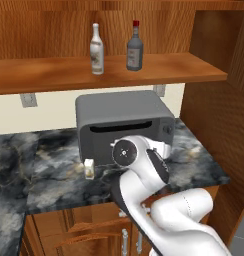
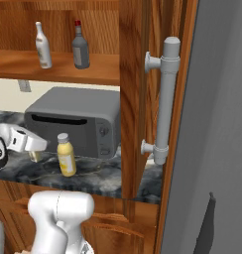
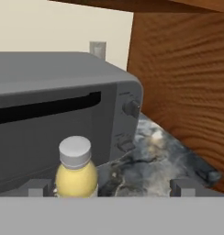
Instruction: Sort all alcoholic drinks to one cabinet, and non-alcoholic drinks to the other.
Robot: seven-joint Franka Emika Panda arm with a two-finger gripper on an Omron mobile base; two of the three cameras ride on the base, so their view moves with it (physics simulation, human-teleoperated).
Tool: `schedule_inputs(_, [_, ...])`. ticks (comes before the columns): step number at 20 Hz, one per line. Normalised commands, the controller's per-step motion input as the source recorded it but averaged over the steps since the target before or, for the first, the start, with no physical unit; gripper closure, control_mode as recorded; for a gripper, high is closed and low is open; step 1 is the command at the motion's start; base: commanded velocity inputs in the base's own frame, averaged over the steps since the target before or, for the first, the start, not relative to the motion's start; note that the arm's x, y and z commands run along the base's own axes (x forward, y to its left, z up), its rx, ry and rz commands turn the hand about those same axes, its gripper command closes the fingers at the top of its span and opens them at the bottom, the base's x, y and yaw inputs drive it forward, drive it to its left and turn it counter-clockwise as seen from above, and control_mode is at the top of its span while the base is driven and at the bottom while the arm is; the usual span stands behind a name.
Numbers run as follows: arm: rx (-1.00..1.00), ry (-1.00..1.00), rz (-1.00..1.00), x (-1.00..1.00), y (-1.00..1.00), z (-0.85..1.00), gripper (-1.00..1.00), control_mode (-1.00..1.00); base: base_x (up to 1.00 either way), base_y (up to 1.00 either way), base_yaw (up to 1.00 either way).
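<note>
I am reaching low over the dark marble counter (image 2: 103,176) toward the yellow juice bottle (image 3: 76,172), which is standing upright, its long axis vertical, just in front of the grey toaster oven (image 3: 49,114). In my hand view, my gripper (image 3: 109,189) is sitting with its two finger tips wide apart and nothing between them. The bottle is standing just ahead of me and off to the left, close by my left fingertip (image 3: 39,187) rather than centred in the gap. I judge I need to shift left before closing.

From the right base view, the same bottle (image 2: 66,156) is standing on the counter's near side, beside my white hand.

The small cream carton (image 1: 89,168) is sitting on the counter at the oven's left front corner. The slim white bottle (image 1: 96,49) and the dark grey bottle (image 1: 135,46) are already standing on the reddish-brown shelf (image 1: 44,72) above.
</note>
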Motion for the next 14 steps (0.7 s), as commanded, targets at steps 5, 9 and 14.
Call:
schedule_inputs(5, [0.0,0.02,0.0,0.4,0.17,-0.13,-1.0,-1.0,0.0,0.0,0.0])
schedule_inputs(9, [-0.01,0.03,0.0,0.34,0.22,-0.26,-1.0,-1.0,0.0,0.0,0.0])
schedule_inputs(14, [0.0,0.0,0.0,0.33,0.06,-0.22,-1.0,-1.0,0.0,0.0,0.0])
